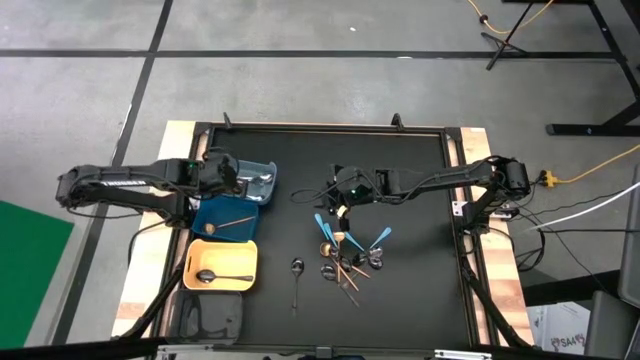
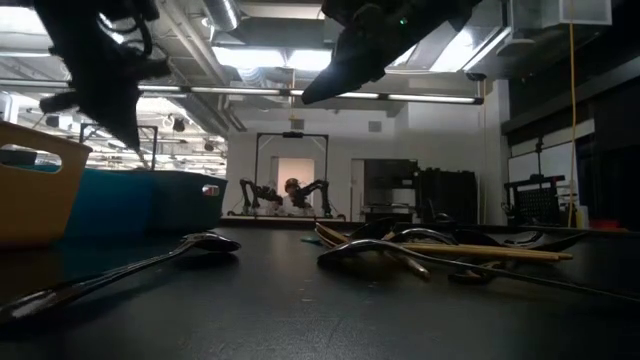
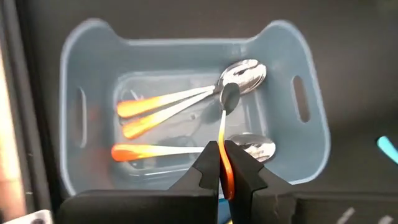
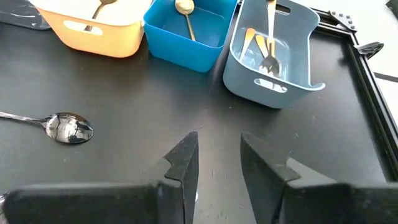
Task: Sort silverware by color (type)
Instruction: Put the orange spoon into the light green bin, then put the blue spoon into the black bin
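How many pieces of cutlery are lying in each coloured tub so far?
Grey-blue tub: 3 orange-handled pieces
Blue tub: 1 gold piece
Yellow tub: 1 black spoon
Total: 5, not counting the orange-handled one held by the left pincer above the grey-blue tub.

left gripper [image 3: 222,167] clamped, right gripper [image 4: 217,155] spread

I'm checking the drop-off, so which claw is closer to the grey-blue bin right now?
Left. The left claw hangs directly over the grey-blue bin, shut on an orange-handled utensil. The right claw is open, off to the side over the mat above the silverware pile.
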You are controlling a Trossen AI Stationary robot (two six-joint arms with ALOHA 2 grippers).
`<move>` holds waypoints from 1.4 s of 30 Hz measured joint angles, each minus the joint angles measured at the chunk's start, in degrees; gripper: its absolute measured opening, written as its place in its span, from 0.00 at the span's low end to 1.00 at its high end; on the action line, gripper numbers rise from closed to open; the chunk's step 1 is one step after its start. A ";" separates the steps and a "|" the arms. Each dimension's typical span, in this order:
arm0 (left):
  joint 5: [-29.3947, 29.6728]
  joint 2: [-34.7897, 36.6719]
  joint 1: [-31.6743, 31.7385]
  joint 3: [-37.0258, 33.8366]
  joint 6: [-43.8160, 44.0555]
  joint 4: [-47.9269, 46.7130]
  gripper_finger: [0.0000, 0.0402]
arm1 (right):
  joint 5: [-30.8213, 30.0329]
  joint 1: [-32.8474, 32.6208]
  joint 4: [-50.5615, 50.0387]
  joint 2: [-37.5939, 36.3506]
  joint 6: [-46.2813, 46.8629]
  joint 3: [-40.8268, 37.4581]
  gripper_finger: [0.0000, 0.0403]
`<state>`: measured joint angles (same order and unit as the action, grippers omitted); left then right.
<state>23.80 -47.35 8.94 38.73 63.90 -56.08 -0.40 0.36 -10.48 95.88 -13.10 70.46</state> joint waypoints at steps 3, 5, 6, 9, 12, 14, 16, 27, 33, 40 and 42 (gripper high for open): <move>-1.05 0.70 1.09 -2.78 0.00 3.23 0.01 | 0.00 0.00 0.00 0.00 0.00 0.00 0.27; -1.14 0.74 1.67 -4.12 0.05 3.81 0.02 | 0.00 0.00 0.00 0.00 0.00 0.00 0.27; -1.29 0.73 1.88 -4.54 0.07 3.81 0.03 | 0.00 0.00 0.00 0.00 0.00 0.00 0.27; -1.33 0.59 2.32 -5.25 0.02 3.33 0.04 | 0.00 0.00 0.00 0.00 0.00 0.00 0.27; -0.69 0.54 2.41 -5.34 0.00 2.93 0.05 | 0.00 0.00 -0.02 0.00 0.00 0.00 0.27; -0.48 0.54 2.41 -5.34 0.00 2.91 0.06 | 0.00 0.00 -0.04 0.00 0.00 0.00 0.27; -0.45 0.54 2.41 -5.34 0.00 2.89 0.07 | 0.00 0.00 -0.09 0.00 0.33 0.00 0.27; -0.37 0.54 2.41 -5.34 0.07 2.52 0.19 | 5.64 -0.02 -3.76 0.00 4.31 0.00 0.27; -0.36 0.54 2.41 -5.34 0.09 2.52 0.22 | 5.97 -0.02 -7.20 0.00 4.31 -0.03 0.27; -0.36 0.54 2.41 -5.34 0.13 2.54 0.22 | 5.97 -0.02 -10.81 0.00 4.46 -0.04 0.27; -0.36 0.54 2.41 -5.34 0.13 2.55 0.22 | 5.95 -0.02 -10.97 0.00 6.02 -0.04 0.27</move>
<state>23.44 -46.81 11.35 33.39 64.03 -53.52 5.55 0.34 -21.45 95.88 -7.08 70.41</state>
